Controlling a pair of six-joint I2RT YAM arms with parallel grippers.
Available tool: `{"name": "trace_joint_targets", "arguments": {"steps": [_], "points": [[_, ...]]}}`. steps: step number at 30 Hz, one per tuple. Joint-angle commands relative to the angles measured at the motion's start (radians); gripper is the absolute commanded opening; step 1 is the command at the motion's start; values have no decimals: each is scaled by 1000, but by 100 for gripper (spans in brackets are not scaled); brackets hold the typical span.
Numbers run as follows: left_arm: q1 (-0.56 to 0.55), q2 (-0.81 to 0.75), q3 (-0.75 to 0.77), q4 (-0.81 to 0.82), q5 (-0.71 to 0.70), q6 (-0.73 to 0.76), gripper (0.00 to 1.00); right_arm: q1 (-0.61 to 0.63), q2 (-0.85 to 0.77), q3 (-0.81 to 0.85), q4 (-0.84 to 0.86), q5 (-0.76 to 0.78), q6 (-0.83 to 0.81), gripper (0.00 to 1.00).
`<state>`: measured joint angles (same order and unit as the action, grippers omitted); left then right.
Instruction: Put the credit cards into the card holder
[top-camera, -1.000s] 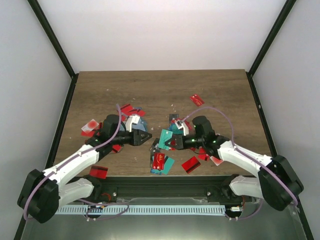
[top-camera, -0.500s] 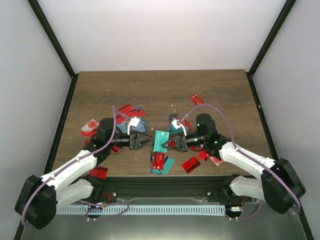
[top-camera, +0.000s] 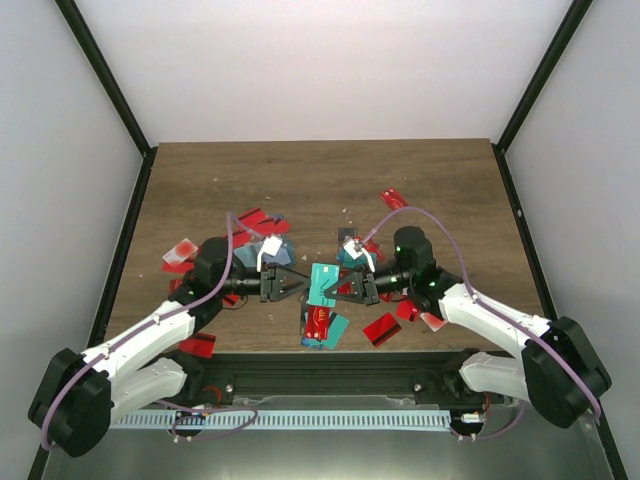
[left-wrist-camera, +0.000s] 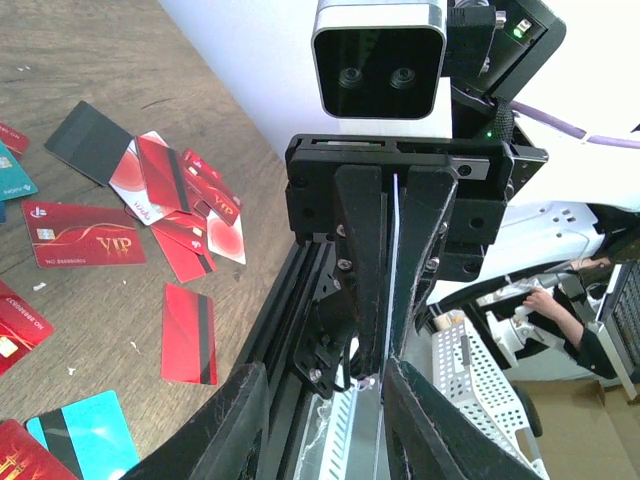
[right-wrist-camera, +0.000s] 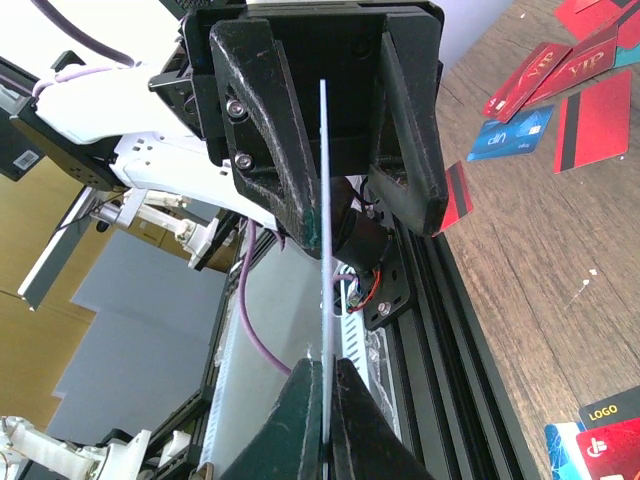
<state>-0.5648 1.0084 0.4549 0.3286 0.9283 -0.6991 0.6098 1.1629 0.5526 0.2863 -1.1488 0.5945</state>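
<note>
One teal card (top-camera: 322, 283) (razor-thin edge-on), flat, rectangular

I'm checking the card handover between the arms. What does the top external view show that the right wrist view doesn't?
Only top external: the flat face of the teal card, and the spread of red cards around both arms. Only right wrist: the card edge-on as a thin line, with clear space between it and one finger of the left gripper. Both: the right gripper shut on the card, the left gripper open at its other end, red cards on the wooden table.
</note>
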Motion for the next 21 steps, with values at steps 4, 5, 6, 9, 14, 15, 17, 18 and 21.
{"name": "trace_joint_targets", "arguments": {"steps": [4, 5, 6, 9, 14, 15, 17, 18, 21], "points": [[-23, -21, -2, 53, 21, 6, 35, -4, 10, 49, 19, -13, -25, 1], [-24, -23, -3, 56, 22, 6, 38, -3, 12, 50, 20, -14, -25, 1], [-24, -28, -4, 58, 18, 6, 40, -4, 15, 50, 20, -12, -26, 1], [-24, -39, -7, 62, 6, -26, 44, -4, 18, 52, 18, -13, -28, 1], [-30, -33, -18, 88, 5, -42, 42, -4, 20, 55, 19, -17, -28, 1], [-32, -29, -19, 87, 2, -43, 40, -4, 19, 57, 20, -19, -28, 1], [-35, -17, -19, 86, 1, -39, 38, -4, 18, 60, 20, -19, -30, 1], [-36, -12, -19, 86, 1, -38, 36, -4, 19, 62, 21, -21, -30, 1], [-42, 1, -18, 90, -2, -37, 27, -4, 25, 66, 19, -24, -34, 1]]}}
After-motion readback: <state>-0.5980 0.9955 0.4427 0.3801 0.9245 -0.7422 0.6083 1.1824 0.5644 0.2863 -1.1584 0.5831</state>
